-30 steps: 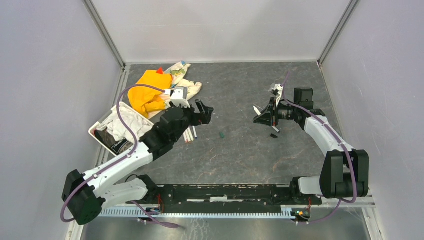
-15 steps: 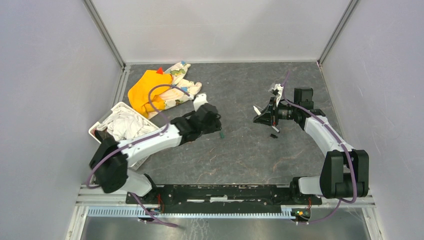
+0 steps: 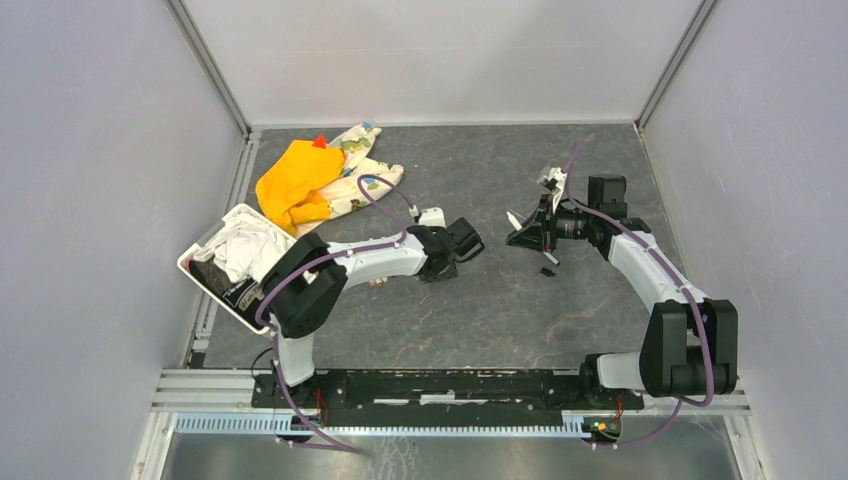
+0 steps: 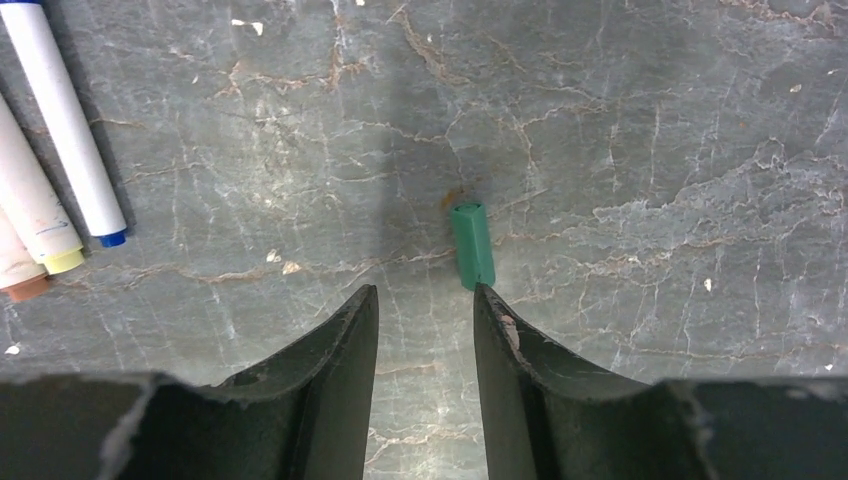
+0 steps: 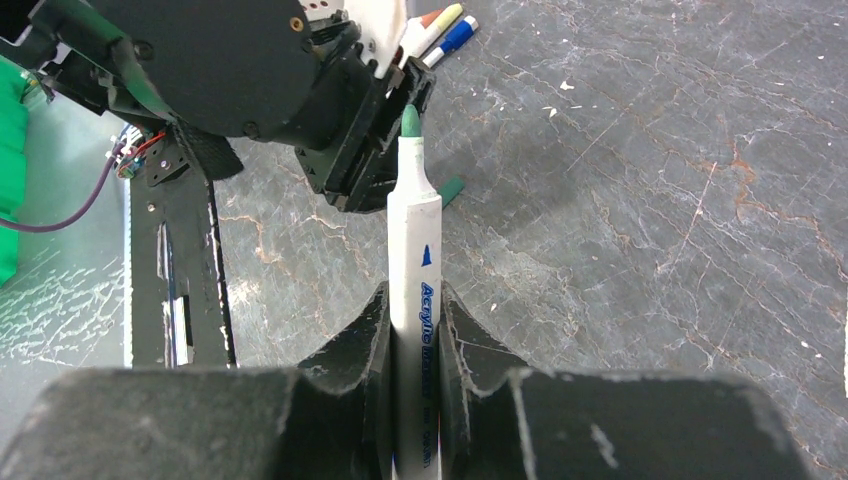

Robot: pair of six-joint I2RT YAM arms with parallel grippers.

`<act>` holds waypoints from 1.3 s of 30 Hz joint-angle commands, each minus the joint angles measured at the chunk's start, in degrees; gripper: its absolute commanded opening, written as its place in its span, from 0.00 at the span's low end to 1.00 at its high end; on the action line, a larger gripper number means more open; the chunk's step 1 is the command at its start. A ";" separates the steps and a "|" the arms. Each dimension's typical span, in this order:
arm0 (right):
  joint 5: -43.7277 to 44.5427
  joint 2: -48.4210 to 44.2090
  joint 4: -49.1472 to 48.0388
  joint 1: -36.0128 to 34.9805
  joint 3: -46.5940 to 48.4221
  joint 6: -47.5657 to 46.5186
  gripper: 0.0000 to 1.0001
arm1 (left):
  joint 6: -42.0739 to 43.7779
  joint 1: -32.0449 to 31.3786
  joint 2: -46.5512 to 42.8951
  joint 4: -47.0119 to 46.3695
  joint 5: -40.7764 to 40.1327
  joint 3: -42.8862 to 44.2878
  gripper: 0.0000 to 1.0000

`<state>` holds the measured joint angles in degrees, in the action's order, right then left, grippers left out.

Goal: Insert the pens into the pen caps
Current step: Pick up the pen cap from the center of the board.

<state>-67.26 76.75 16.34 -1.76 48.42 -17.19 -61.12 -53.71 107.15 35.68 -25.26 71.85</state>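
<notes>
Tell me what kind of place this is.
Probably a robot test cell: blank white panels in metal framing enclose a tabletop, with left arm and right arm bolted to a rail.

green cap ringed by bare table, pens well aside, left tool just beside

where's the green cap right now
Left wrist view: the green cap lies on the table just ahead of the open left hand, with the pens away at image left.

Dark grey marbled desk, pale veins. Plain white walls behind, left, right of desk. Aluminium posts at desk's far corners.
</notes>
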 commanded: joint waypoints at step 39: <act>-1.77 -1.87 -2.46 0.18 1.00 0.31 0.00 | 2.65 2.82 8.54 0.95 4.16 5.45 0.28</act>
<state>-67.46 76.53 15.94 -1.76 48.42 -16.80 -60.60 -50.85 113.34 35.66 -23.81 77.49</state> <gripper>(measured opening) 0.198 0.280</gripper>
